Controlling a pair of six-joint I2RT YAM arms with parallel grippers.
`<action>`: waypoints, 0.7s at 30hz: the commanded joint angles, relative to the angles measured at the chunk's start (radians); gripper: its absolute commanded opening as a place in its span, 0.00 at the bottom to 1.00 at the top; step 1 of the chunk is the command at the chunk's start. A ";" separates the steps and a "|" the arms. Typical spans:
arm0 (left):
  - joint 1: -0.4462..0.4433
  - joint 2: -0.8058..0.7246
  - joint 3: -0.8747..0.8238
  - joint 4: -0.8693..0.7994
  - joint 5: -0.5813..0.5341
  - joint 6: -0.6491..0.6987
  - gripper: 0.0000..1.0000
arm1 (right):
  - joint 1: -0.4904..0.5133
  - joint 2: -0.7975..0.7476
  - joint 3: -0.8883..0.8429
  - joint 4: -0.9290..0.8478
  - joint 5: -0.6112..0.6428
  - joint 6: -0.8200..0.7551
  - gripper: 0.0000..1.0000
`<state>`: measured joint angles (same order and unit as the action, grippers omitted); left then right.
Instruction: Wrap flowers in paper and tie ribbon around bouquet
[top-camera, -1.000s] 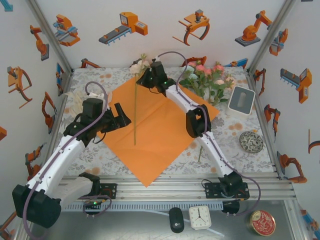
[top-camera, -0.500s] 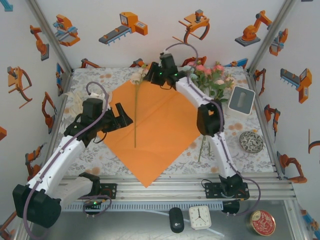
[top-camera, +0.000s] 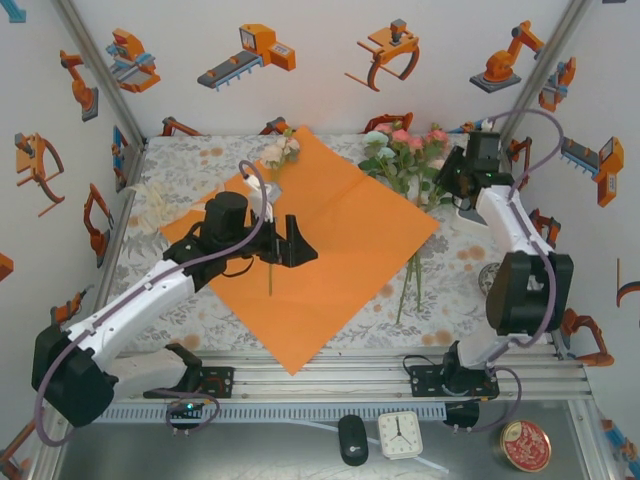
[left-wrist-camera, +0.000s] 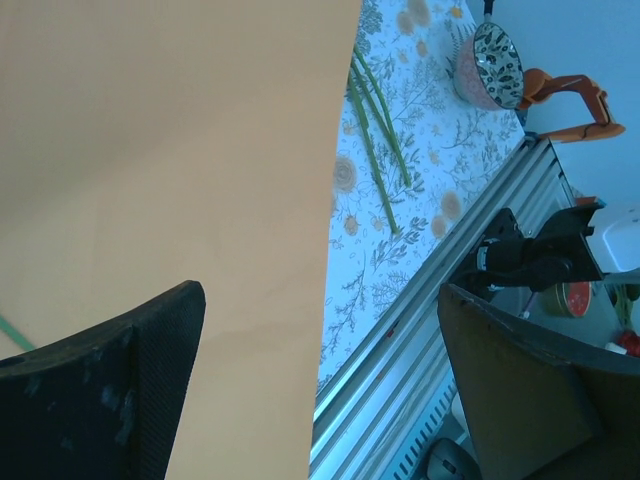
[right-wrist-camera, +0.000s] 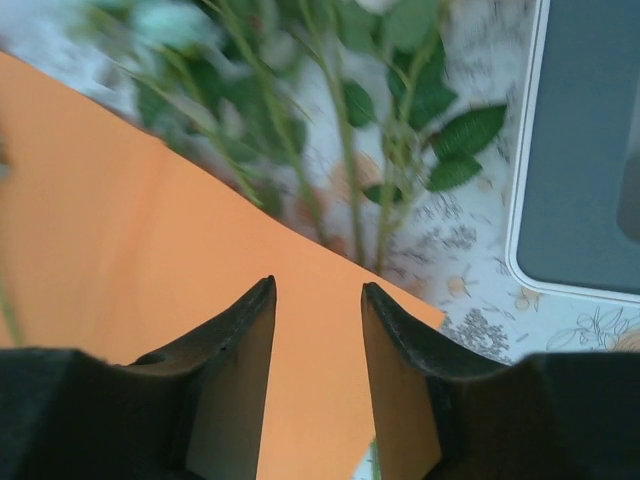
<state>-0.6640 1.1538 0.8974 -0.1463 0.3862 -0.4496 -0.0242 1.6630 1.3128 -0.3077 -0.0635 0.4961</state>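
The flowers (top-camera: 410, 160) are mostly lying just off the paper's far right edge. Their blooms are pointing away from the paper and their stems are trailing alongside that edge on the table (top-camera: 450, 270). One pale bloom (top-camera: 280, 152) is resting at the paper's far corner, its stem (top-camera: 270, 240) running down across the orange. The paper (top-camera: 340, 240) is lying flat and unfolded, so no wrapping is showing yet. The ribbon (top-camera: 152, 207) is sitting in a loose heap right at the paper's left corner, untied. The left gripper (top-camera: 298, 243) is hovering over the middle of the paper, jaws spread wide and gripping nothing. The right gripper (right-wrist-camera: 318, 290) is hanging above the paper's right corner near the bunch, jaws partly apart with nothing between them. By my reading, gathering the flowers onto the paper is only beginning, and rolling and tying are both remaining.
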 joint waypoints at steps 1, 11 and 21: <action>-0.006 0.015 0.033 0.031 -0.003 0.037 0.90 | -0.003 0.076 0.030 0.015 -0.046 -0.019 0.36; -0.006 -0.001 0.029 -0.025 -0.091 0.055 0.92 | -0.003 0.372 0.224 -0.024 0.035 0.031 0.37; -0.004 0.027 0.045 -0.041 -0.119 0.065 0.92 | 0.001 0.455 0.255 -0.065 0.051 0.042 0.35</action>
<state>-0.6670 1.1725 0.9051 -0.1658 0.2802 -0.4122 -0.0284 2.0983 1.5364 -0.3367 -0.0315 0.5236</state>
